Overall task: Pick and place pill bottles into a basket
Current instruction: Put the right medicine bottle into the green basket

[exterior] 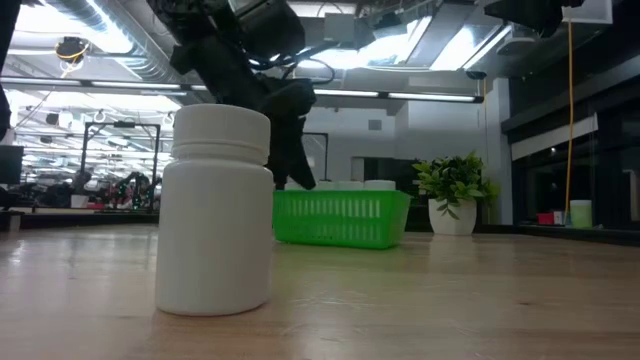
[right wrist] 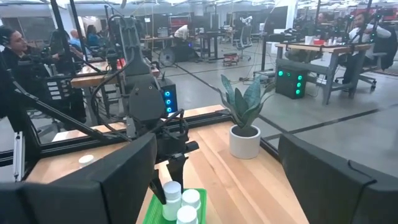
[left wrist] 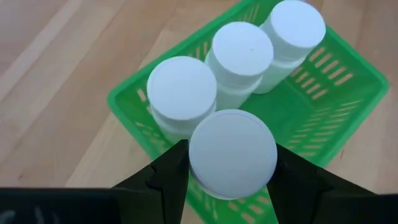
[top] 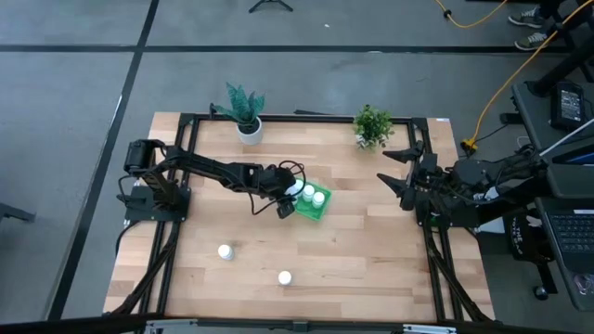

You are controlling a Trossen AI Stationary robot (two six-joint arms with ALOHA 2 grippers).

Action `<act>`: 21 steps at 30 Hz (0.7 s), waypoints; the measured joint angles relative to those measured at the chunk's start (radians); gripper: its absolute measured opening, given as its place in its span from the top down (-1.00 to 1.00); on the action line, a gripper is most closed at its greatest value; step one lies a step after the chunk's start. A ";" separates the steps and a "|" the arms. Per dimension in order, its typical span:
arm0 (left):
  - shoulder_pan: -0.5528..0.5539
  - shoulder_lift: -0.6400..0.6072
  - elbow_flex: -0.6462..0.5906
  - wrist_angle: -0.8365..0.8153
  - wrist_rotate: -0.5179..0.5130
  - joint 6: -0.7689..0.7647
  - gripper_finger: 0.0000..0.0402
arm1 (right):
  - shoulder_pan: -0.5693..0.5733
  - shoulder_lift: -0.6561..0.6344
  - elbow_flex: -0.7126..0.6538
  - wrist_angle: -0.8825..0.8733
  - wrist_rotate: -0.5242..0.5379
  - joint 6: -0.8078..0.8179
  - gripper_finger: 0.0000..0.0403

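The left gripper [left wrist: 231,177] clamps a pill bottle [left wrist: 232,153] over the green basket [left wrist: 348,93] (three inside) — released off-centre, it could topple its neighbours. The right gripper [top: 397,172] waits open.

Two potted plants [top: 244,109] [top: 372,125] along the wooden table's [top: 371,250] far edge
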 joint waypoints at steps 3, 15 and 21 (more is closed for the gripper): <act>-0.001 0.000 0.000 0.004 0.000 0.001 0.13 | 0.000 0.000 0.000 0.000 0.000 -0.002 -0.67; 0.000 0.000 0.000 0.002 0.022 0.007 -0.09 | 0.000 0.000 0.000 0.000 0.000 -0.024 -0.67; 0.000 0.000 0.000 0.002 0.026 0.012 -0.11 | 0.000 0.000 0.000 -0.001 0.000 -0.027 -0.67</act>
